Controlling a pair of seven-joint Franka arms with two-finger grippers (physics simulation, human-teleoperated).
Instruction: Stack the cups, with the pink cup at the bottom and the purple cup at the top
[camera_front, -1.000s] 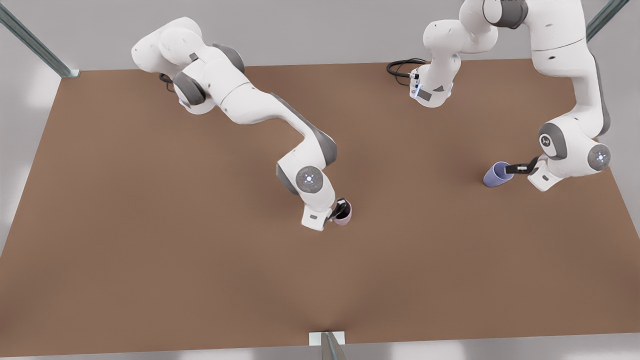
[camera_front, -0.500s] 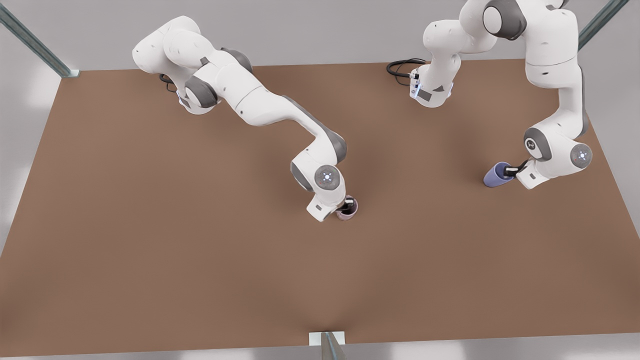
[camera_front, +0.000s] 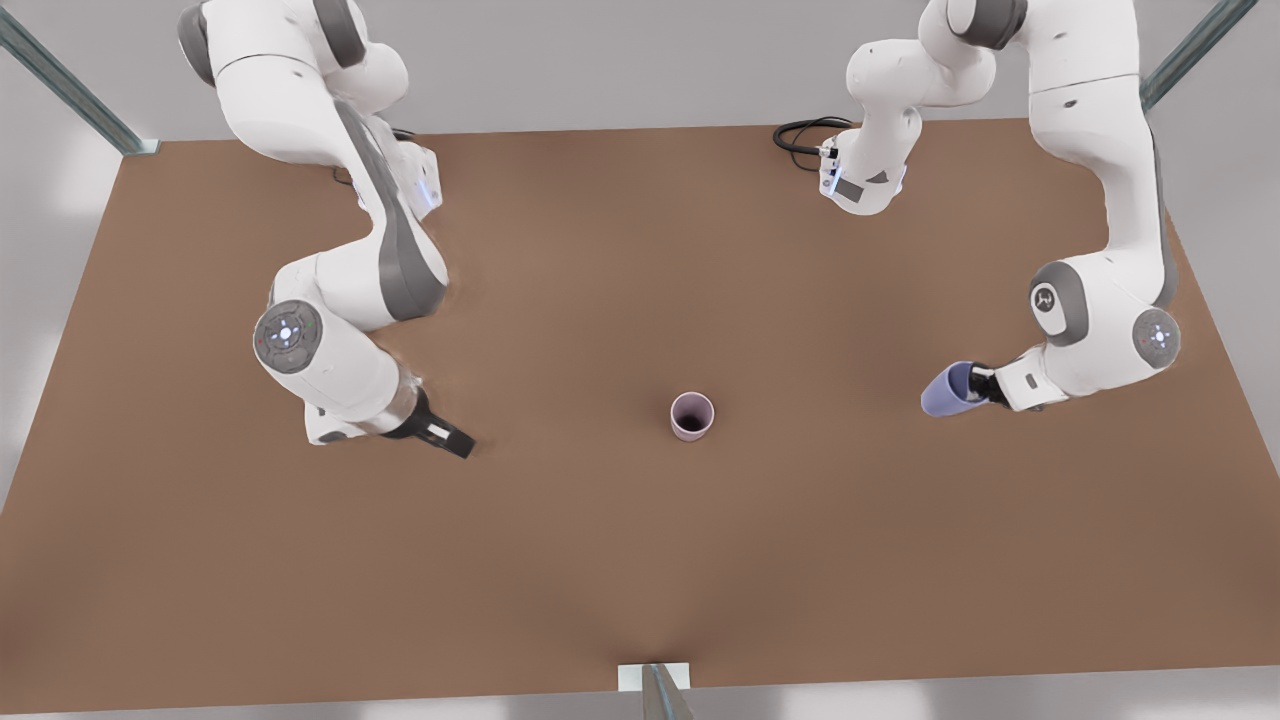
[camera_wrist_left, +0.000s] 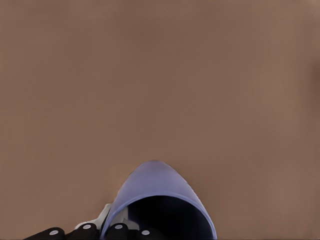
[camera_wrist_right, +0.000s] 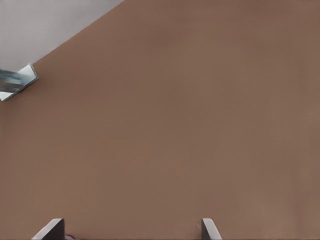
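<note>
Left jaws (camera_front: 985, 385) grip lavender purple cup (camera_front: 947, 392) — tilted, mouth dark.

Bare table (camera_front: 640, 560) all around the upright pink cup (camera_front: 692, 416), both arms well apart from it.

No readable text, labels or numbers on anything.
</note>
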